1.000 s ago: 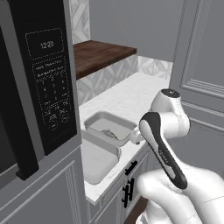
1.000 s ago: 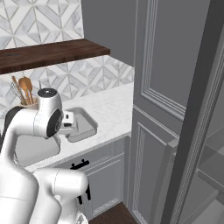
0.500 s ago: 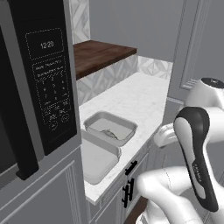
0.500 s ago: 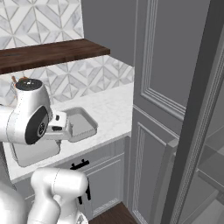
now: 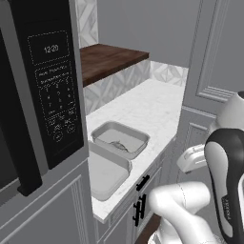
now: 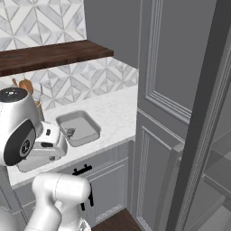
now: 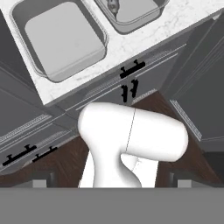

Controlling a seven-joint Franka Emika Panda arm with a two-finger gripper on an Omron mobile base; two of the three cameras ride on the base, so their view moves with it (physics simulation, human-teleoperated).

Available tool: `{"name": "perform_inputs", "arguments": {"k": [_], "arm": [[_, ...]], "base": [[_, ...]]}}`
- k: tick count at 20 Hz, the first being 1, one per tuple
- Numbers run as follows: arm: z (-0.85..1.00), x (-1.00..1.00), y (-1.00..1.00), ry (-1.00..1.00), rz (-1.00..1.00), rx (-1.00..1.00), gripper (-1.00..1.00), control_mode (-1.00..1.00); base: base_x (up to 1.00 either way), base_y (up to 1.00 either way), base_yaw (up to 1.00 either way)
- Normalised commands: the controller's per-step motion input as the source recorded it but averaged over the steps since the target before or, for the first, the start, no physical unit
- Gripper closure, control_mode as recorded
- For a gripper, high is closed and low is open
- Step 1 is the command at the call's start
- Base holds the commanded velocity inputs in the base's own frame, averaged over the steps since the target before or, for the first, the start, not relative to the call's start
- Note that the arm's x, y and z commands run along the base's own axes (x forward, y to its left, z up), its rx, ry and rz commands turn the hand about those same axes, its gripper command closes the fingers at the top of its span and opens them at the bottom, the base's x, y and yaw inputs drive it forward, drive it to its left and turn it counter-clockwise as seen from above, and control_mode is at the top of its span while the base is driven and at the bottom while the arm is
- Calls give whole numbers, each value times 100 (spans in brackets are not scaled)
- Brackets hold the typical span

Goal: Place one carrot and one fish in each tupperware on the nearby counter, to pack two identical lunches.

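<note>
Two stiff, light trays (image 5: 119,138) (image 5: 107,172) sit along the counter's (image 5: 143,107) front edge; gripper state cannot be determined.

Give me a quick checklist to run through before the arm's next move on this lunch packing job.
1. Both tupperware on the counter: ok, the far tupperware and the near tupperware sit side by side.
2. Far tupperware contents: a small grey item lies inside; fish or not, cannot tell.
3. Near tupperware holds food: not ok, it looks bare.
4. Carrot located: cannot tell.
5. Pincer state: cannot tell, its tips are not visible.
6. Pincer carrying anything: cannot tell.
</note>
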Motion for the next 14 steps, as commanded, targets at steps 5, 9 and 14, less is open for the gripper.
{"name": "perform_inputs", "arguments": {"k": [5,9,14], "arm": [[0,0,0,0,0,0,-100,100],[0,0,0,0,0,0,-100,100],[0,0,0,0,0,0,-100,100]], "base": [[-31,-3,-1],[-100,-17,-7],[-100,-4,-13]]}}
